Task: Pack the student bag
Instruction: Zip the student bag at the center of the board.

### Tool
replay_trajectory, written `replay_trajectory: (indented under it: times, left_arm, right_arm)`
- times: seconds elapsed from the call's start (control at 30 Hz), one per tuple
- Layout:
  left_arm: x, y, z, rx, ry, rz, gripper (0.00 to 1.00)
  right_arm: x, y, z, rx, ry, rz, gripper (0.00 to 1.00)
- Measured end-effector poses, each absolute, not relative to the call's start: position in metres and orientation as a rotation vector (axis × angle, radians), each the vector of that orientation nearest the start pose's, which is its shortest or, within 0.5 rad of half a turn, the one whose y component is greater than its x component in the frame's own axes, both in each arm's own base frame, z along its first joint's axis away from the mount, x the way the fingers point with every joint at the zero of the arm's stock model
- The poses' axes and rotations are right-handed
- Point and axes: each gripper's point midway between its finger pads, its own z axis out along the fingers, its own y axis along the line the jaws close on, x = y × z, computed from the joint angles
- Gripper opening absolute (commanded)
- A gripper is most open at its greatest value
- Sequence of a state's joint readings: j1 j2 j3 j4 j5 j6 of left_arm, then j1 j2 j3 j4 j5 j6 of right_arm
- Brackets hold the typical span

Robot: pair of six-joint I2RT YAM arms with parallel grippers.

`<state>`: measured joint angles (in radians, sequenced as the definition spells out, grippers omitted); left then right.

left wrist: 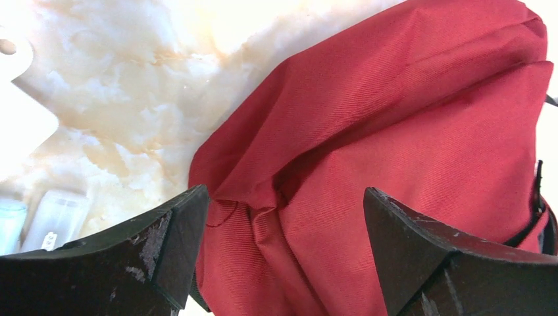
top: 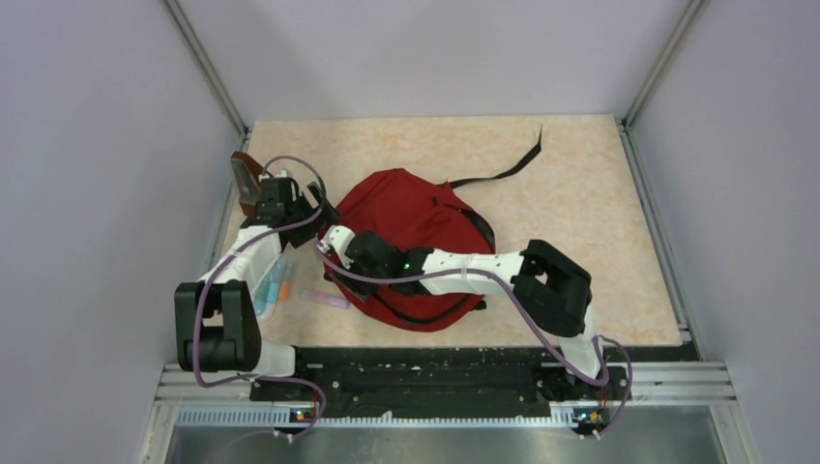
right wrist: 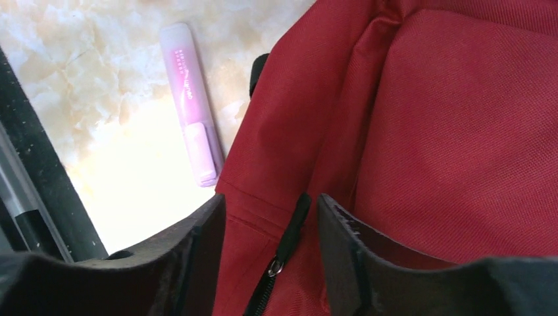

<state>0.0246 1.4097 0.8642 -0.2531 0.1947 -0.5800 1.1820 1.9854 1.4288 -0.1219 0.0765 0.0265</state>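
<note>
The marbled beige table (top: 600, 213) takes up the middle of the top view; its 6 o'clock edge is cut off by the black base rail.

The student bag (top: 411, 208), dark red, lies flat near the middle of the table, a little toward 9 o'clock. The right arm crosses its 6 o'clock half and hides much of it. A black strap (top: 503, 174) trails off the bag toward 2 o'clock.

The left gripper (left wrist: 283, 197) hangs at the bag's 9 o'clock edge. Its fingers stand wide apart with only creased red fabric showing between them, and whether they touch the cloth cannot be told.

The right gripper (right wrist: 271, 201) sits over the bag's 8 o'clock edge. Its fingers stand at a middling gap, straddling a black zipper pull (right wrist: 293, 227). Neither finger visibly presses on the pull.

A clear case (top: 271, 285) lies at 8 o'clock of the bag, partly under the left arm; orange and teal shapes inside are too small to name.

A small brown pouch (top: 247, 179) sits at 10 o'clock of the bag, half hidden behind the left wrist.

A pink highlighter (right wrist: 191, 105) lies on the table just beside the bag's 7 o'clock edge; its print is unreadable.
</note>
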Motion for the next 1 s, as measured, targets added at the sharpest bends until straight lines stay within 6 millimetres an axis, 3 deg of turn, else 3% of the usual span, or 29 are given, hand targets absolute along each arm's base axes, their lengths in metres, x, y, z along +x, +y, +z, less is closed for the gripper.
replay_trajectory:
  times: [0.17,0.27,0.37,0.5,0.63,1.0]
  left_arm:
    - [0.361,-0.041,0.095,-0.638,2.343,-0.44,0.92]
    - [0.36,-0.039,0.084,-0.653,2.381,-0.419,0.85]
    - [0.357,-0.039,0.072,-0.668,2.42,-0.412,0.61]
    - [0.354,-0.043,0.061,-0.665,2.466,-0.431,0.22]
    - [0.356,-0.051,0.057,-0.629,2.503,-0.486,0.0]
    - [0.374,-0.062,0.082,-0.608,2.453,-0.57,0.0]
  right_arm:
    - [0.219,0.493,0.082,-1.222,1.952,0.532,0.34]
    - [0.219,0.493,0.074,-1.23,1.962,0.519,0.17]
    - [0.219,0.492,0.07,-1.241,1.965,0.512,0.0]
    - [0.219,0.492,0.069,-1.239,1.963,0.514,0.0]
    - [0.209,0.471,0.067,-1.247,1.976,0.518,0.0]
    - [0.17,0.405,0.11,-1.127,1.978,0.63,0.0]
